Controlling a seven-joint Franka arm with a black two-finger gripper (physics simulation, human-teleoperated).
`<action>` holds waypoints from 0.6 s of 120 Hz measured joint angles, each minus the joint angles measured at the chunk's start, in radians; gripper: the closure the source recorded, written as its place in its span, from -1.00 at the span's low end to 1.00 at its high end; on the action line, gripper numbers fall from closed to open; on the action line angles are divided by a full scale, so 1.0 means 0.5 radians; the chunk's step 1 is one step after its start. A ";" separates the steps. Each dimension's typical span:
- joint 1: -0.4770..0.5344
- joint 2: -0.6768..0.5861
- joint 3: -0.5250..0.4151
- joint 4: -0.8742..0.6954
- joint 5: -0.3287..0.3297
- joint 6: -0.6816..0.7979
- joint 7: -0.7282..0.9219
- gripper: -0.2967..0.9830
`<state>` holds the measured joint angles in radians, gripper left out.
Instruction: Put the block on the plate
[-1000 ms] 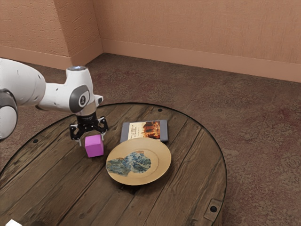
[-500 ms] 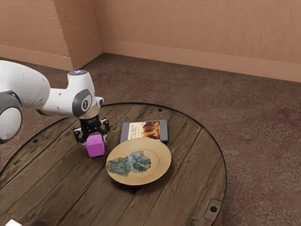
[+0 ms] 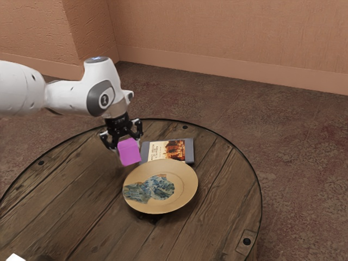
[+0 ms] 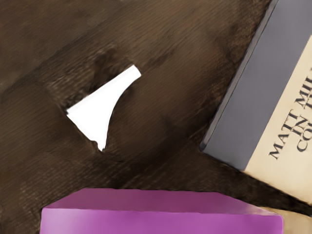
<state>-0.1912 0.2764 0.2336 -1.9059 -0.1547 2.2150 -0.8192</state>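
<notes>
My black gripper (image 3: 125, 147) is shut on the magenta block (image 3: 129, 152), one finger on either side, and holds it raised over the wooden table. The tan plate (image 3: 182, 187) with a blue-grey patterned middle lies beside and below the block, toward the exterior view's right. In the wrist view the block (image 4: 161, 222) looms large at the lower edge, and a bit of the tan plate (image 4: 295, 222) peeks out beside it.
A grey-edged book (image 3: 171, 149) lies behind the plate on the round table (image 3: 70, 198); the same book (image 4: 258, 92) shows in the wrist view. A white object (image 3: 15, 257) is at the exterior view's lower left corner.
The block has risen off the table in my gripper and moved toward the exterior view's right, nearer the plate. Plate and book have stayed in place.
</notes>
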 joint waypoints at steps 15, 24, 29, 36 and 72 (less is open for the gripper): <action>0.044 0.013 -0.271 0.003 0.004 -0.037 -0.117 -0.11; 0.111 0.076 -0.414 0.016 0.004 -0.038 -0.186 -0.11; 0.127 0.099 -0.441 0.018 0.003 -0.034 -0.220 -0.12; 0.140 0.114 -0.456 0.020 0.003 -0.029 -0.265 -0.13; 0.111 -0.071 -0.452 0.039 0.013 -0.085 -0.397 -0.42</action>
<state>-0.1358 0.2409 0.0075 -1.8862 -0.1484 2.1725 -1.0179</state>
